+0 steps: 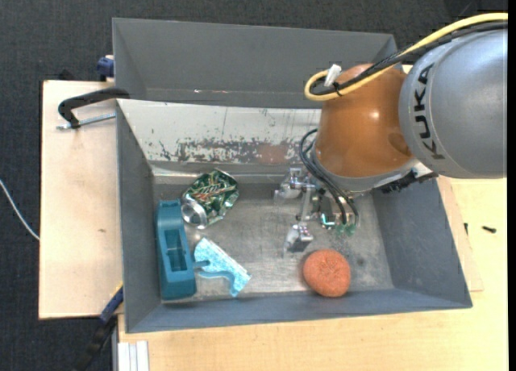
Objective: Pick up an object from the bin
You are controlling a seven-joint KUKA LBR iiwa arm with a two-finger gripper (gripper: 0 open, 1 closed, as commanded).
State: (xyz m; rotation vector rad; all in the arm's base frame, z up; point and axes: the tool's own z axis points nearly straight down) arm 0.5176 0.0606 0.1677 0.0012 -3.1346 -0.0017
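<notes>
An orange, rough-skinned ball [326, 273] lies near the bin's [419, 240] front wall, right of centre, with nothing touching it. Just beside it, toward the middle, the gripper [295, 212] hangs over bare bin floor, its fingers spread with nothing between them. Well to the left lie a crushed green can [210, 197], a blue tape dispenser [173, 252] and a pale blue scrap [219, 264].

Bin [133, 200] matt grey metal, back wall scuffed; crushed can [211, 194] shiny metal, ctr-left; orange ball [326, 273] rough, spongy-looking; teal holder [173, 256] smooth plastic.
</notes>
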